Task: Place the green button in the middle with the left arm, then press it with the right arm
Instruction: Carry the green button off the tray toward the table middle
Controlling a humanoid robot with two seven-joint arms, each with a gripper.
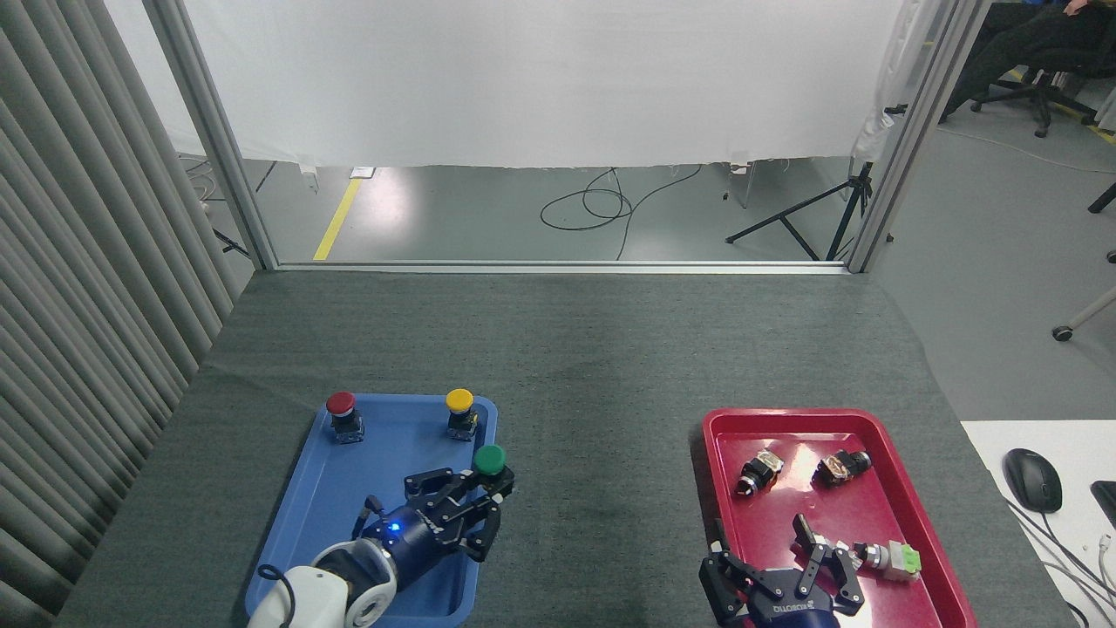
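Observation:
My left gripper [490, 495] is shut on the green button [490, 459], whose domed green cap sticks up above the fingertips. It hangs over the right rim of the blue tray [384, 462]. The middle [602, 436], bare dark grey cloth, lies just to the right of it between the two trays. My right gripper [767, 545] stands open low over the near part of the red tray [872, 488], nothing between its fingers.
A red-capped button [341, 412] and a yellow-capped button [459, 411] stand at the back of the blue tray. The red tray holds two small dark switches [758, 471] and a silver switch with a pale green end [889, 558]. A mouse [1031, 479] lies on a white desk at right.

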